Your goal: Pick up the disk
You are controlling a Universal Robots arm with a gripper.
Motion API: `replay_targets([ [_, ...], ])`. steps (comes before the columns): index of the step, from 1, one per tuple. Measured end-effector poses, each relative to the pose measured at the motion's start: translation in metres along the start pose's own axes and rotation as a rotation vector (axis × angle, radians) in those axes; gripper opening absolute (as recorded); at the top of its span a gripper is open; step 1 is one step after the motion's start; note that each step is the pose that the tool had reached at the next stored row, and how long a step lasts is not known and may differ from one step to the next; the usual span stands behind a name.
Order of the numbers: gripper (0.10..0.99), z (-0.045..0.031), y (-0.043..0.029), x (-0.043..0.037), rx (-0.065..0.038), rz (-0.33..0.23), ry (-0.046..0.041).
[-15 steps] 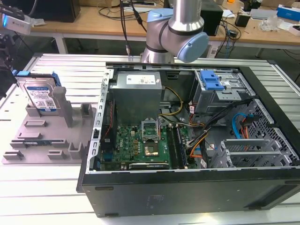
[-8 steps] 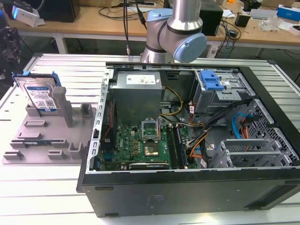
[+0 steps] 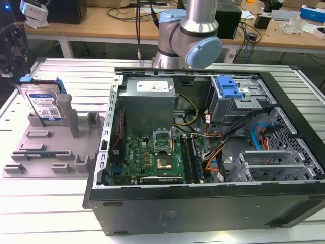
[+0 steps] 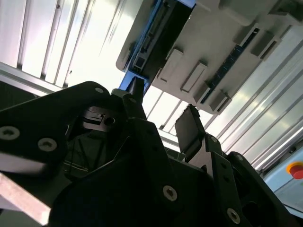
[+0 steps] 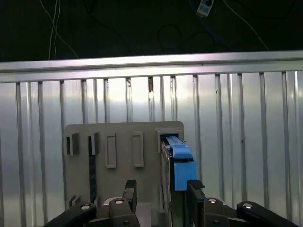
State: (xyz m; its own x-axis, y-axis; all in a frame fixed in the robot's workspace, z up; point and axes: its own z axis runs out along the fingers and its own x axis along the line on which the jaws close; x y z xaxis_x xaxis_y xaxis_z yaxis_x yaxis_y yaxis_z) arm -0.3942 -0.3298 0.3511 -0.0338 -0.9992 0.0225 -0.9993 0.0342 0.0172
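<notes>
**Exterior view.** The disk (image 3: 45,104) stands on edge in a slot of the fixture tray (image 3: 30,152). The gripper (image 3: 11,48) hangs above it, apart from it and a little to one side. The open computer case (image 3: 203,152) lies right beside the tray. The step appears to be the approach for the grasp. It would probably go best with a straight descent that keeps clear of the tray's upright posts (image 3: 71,119). The disk has a silver-grey metal casing with a smooth printed label. The tray is matt grey moulded plastic, and the worktop (image 3: 51,208) is ribbed bright metal.

**Second wrist view.** The fingers (image 4: 189,125) stand spread with nothing between them. The disk (image 4: 158,40) lies ahead of the fingertips, seen along its dark thin edge, and is not yet inside the gap. The fingers are black, angular and hard. On the casing's smooth flat sides, squarely seated pads should grip more reliably than a corner hold.

**First wrist view.** The fingers (image 5: 130,189) are wide open and empty. The disk's blue rail (image 5: 181,163) runs ahead of the gap, much nearer one finger than the other. Centring the gap on the disk's thickness before closing seems advisable, so that both fingers meet the broad faces together. The rail is glossy plastic and likely more slippery than the metal. The tray (image 5: 118,142) shows shallow rectangular sockets.
</notes>
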Motion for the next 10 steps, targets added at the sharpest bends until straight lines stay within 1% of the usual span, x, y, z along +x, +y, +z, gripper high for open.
replay_targets([
  [5,0.541,-0.0003,0.0004,-0.0118,0.011,-0.017,0.0000],
  [8,0.541,0.0000,0.0009,-0.0143,0.020,-0.023,-0.0003],
  [9,0.541,0.0006,0.0019,-0.0152,0.024,-0.028,-0.0003],
  [10,0.541,0.0013,0.0038,-0.0156,0.025,-0.031,-0.0003],
])
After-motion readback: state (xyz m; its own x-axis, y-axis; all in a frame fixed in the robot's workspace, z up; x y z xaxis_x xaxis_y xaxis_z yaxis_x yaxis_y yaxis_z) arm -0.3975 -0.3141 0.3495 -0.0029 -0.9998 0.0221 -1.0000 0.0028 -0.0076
